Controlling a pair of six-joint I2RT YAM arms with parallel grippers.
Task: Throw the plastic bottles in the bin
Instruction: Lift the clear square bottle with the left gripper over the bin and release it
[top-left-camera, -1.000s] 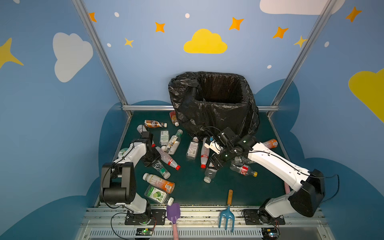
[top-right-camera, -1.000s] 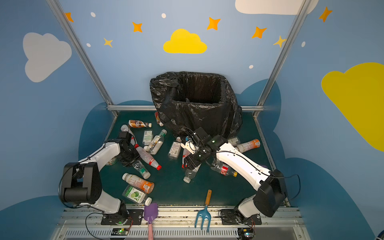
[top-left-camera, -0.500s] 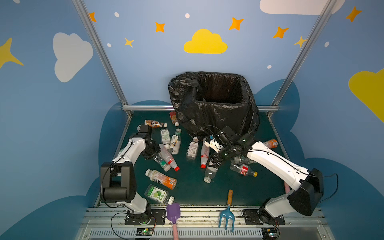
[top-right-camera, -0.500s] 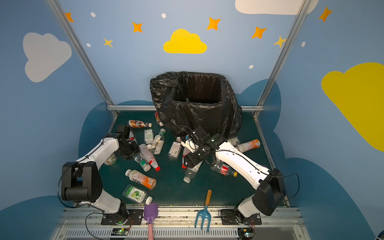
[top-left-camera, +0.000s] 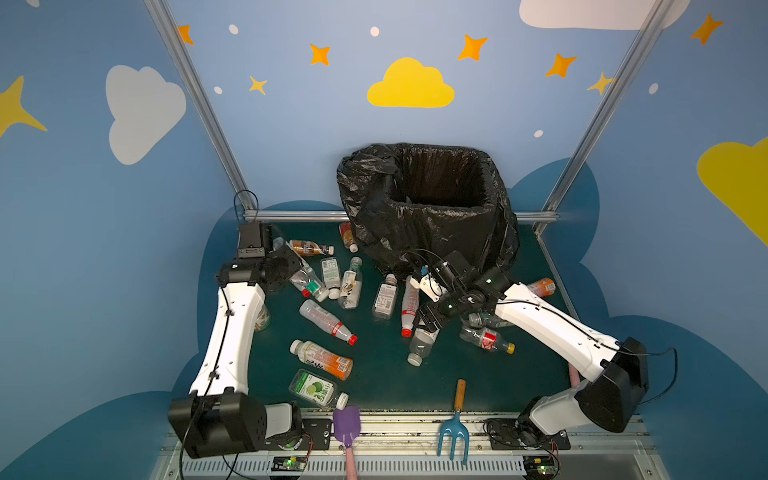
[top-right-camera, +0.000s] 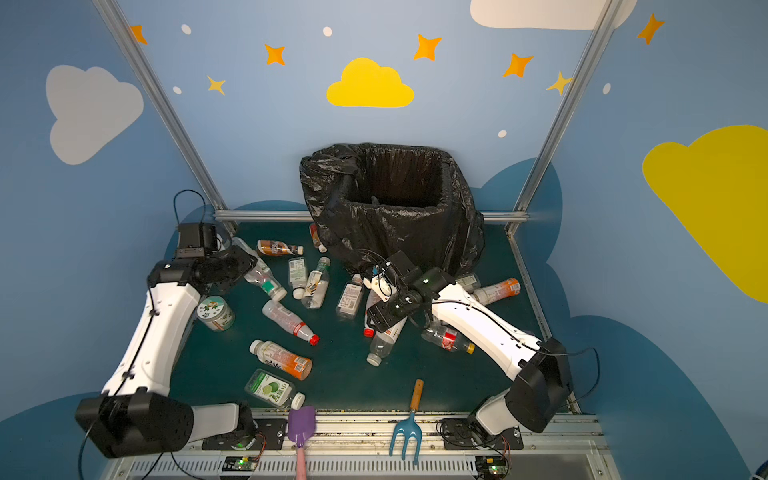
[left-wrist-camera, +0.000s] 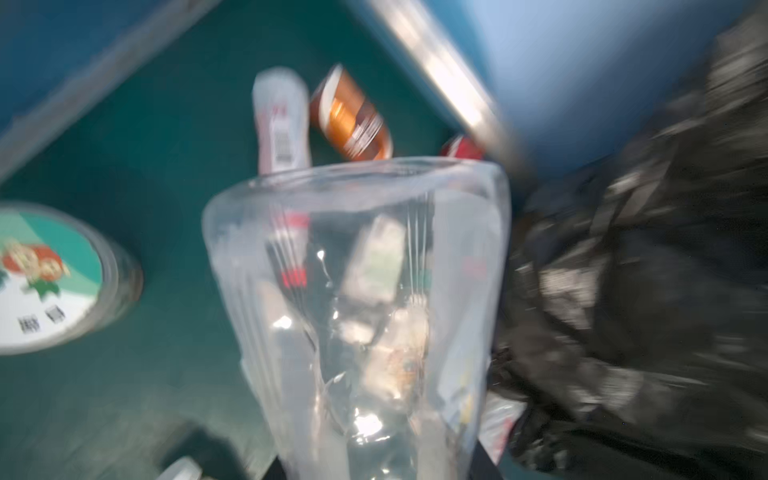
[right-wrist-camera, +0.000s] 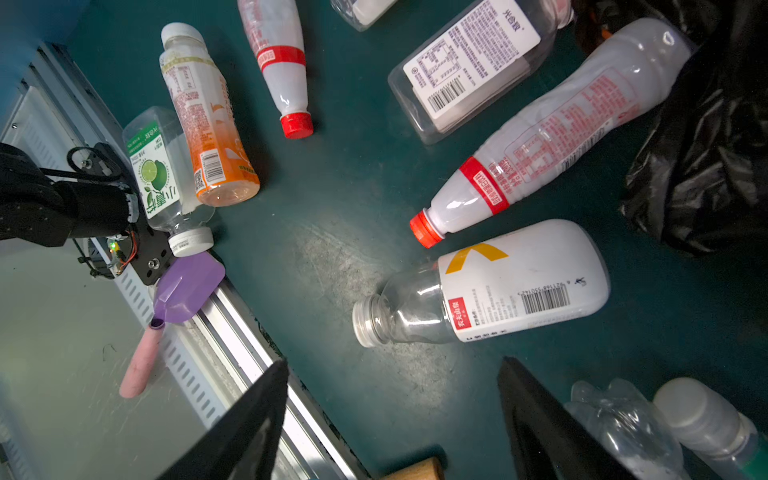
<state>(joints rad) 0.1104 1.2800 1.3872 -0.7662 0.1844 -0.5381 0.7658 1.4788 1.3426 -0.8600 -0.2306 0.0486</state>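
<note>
Blue walls (top-left-camera: 311, 137) with yellow cloud (top-left-camera: 409, 85), white cloud (top-left-camera: 141, 112), orange stars (top-left-camera: 472, 47); aluminium corner posts (top-left-camera: 202, 104); dark green bench (top-left-camera: 386, 382); even lighting.

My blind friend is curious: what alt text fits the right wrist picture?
The right gripper, open, points at a white-labelled bottle lying on a green table. Other bottles lie around it, with a purple shovel and the black bin bag.
</note>
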